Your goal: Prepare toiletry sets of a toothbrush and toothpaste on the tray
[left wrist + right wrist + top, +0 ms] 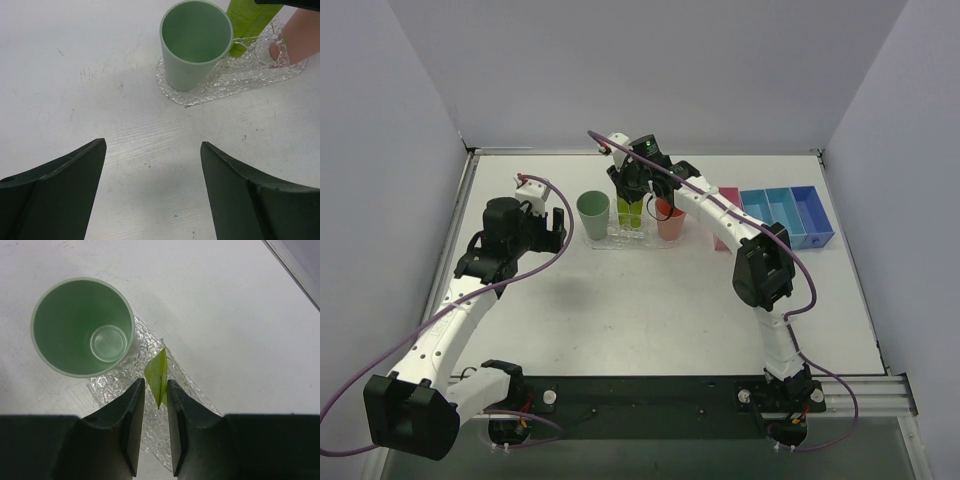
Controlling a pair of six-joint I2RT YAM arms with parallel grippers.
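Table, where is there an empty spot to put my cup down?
The widest bare patch of table lies between the tray and the arm bases. There is more behind the tray, toward the back wall. Crowded: the tray, with the green cup, tubes, salmon cup and right gripper, and the blue bins corner.

Clear, bumpy tray (220, 86) lies flat on the bench, long axis running left to right. At its middle, two lime-green tubes (248, 16) stand upright, side by side and touching, flat crimped ends pointing up.
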